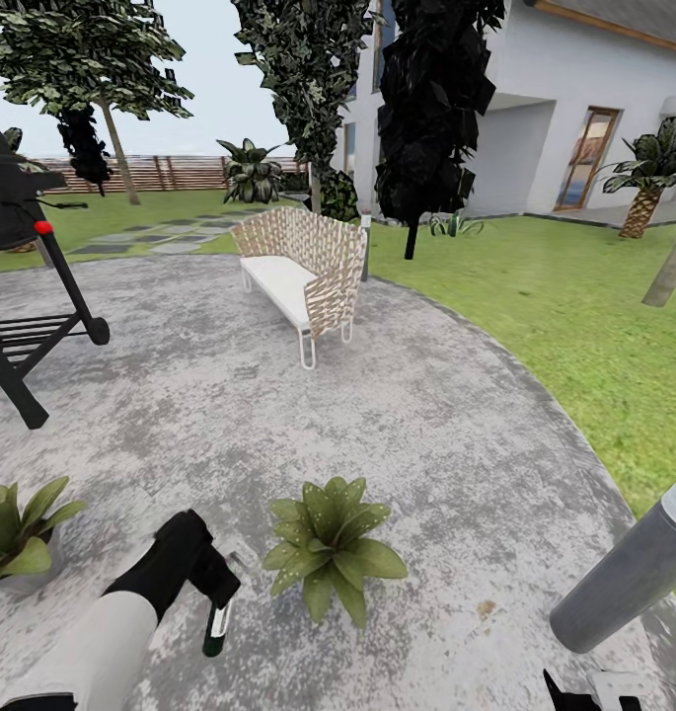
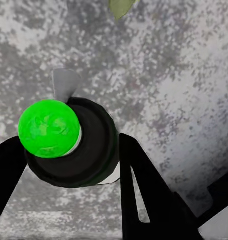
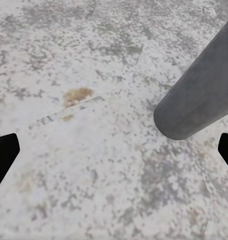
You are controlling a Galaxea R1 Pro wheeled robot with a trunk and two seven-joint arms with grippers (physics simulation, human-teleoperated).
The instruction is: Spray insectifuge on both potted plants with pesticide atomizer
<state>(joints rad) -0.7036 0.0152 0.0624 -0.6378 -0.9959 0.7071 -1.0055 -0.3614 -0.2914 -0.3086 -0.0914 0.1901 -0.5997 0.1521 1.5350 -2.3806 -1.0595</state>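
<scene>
left claw (image 1: 211, 585) gripping pesticide atomizer (image 1: 216, 627) over patio (image 1: 426, 434), beside potted plant (image 1: 330, 548); right claw (image 3: 114, 150) spread wide.

Mottled grey patio (image 1: 278, 415), green lawn (image 1: 574, 296), white-speckled green potted plants (image 1: 330, 548), black fingers (image 2: 143, 195)

left potted plant (image 1: 17, 533) cut by frame edge; grey post (image 1: 629, 573) cropped; right claw (image 1: 574, 691) mostly off-frame.

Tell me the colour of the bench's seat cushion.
White, on the woven tan bench; the head view shows it best.
</scene>
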